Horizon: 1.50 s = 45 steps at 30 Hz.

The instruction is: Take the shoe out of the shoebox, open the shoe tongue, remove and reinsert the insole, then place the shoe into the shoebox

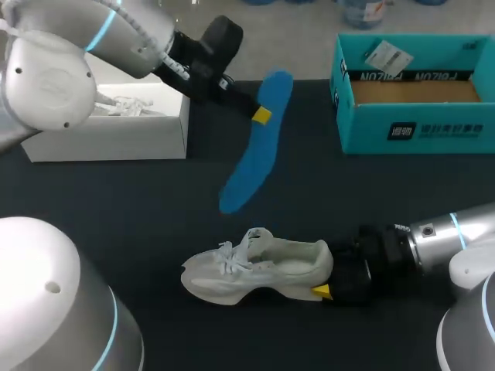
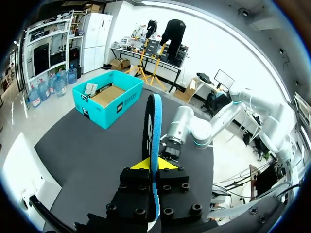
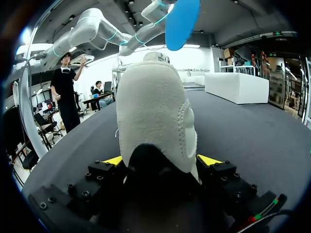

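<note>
Count: 1 shoe, 1 insole, 2 boxes, 2 grippers, all on or over the black table (image 1: 155, 201).

- Left gripper (image 1: 261, 116) is clamped on the long blue foam insole (image 1: 251, 151), about a third of the way along from the upper end. The insole is held in the air, out of the shoe, between the two boxes. Left wrist view sees the insole (image 2: 154, 131) edge-on, running straight out between the left gripper (image 2: 154, 166) tips.
- Right gripper (image 1: 329, 274) is closed on the heel of the white mesh sneaker (image 1: 251, 267), one yellow tip on each side. In the right wrist view the sneaker (image 3: 155, 121) heel fills the right gripper (image 3: 160, 160). The toe points away from the right arm, the tongue is up and the laces are loose. Can't tell whether the sole rests on the table or sits just above it.
- Teal cardboard shoebox (image 1: 410, 131) is open at the far right of the table, well apart from the sneaker, with a brown floor showing.
- White rectangular box (image 1: 108, 139) is at the far left under the left arm, with something white and crumpled inside.
</note>
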Motion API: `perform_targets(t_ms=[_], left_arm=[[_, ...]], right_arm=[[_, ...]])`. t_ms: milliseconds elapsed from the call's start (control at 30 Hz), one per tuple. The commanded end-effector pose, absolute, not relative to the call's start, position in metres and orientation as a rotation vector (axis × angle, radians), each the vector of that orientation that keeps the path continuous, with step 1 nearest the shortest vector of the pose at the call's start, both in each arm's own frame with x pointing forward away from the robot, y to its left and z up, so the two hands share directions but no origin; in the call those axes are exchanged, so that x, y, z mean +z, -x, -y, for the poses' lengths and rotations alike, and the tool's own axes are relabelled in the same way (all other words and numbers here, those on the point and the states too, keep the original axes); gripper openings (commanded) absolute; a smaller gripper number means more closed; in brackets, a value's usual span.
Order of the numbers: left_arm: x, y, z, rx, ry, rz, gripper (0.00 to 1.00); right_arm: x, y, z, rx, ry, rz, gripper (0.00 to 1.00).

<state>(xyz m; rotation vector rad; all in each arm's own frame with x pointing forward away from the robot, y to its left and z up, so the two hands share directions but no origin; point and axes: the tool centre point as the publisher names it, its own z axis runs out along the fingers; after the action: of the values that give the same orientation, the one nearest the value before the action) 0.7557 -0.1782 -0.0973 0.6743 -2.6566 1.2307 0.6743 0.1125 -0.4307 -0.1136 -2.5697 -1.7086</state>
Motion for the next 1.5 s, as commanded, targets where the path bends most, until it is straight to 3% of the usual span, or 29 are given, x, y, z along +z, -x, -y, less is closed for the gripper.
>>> perform_targets(t_ms=[33,833,1500], left_arm=[[-0.090,-0.750,0.160,1.272,-0.675,2.644,0.00],[-0.090,-0.750,0.160,1.272,-0.675,2.644,0.00],[-0.009,-0.806,0.162,1.317,-0.522,2.241,0.00]], right_arm=[[-0.433,-0.673,-0.114,-1.704,0.116,2.573,0.00],[-0.433,-0.673,-0.114,-1.704,0.116,2.573,0.00],[-0.433,-0.673,-0.114,-1.704,0.116,2.573,0.00]])
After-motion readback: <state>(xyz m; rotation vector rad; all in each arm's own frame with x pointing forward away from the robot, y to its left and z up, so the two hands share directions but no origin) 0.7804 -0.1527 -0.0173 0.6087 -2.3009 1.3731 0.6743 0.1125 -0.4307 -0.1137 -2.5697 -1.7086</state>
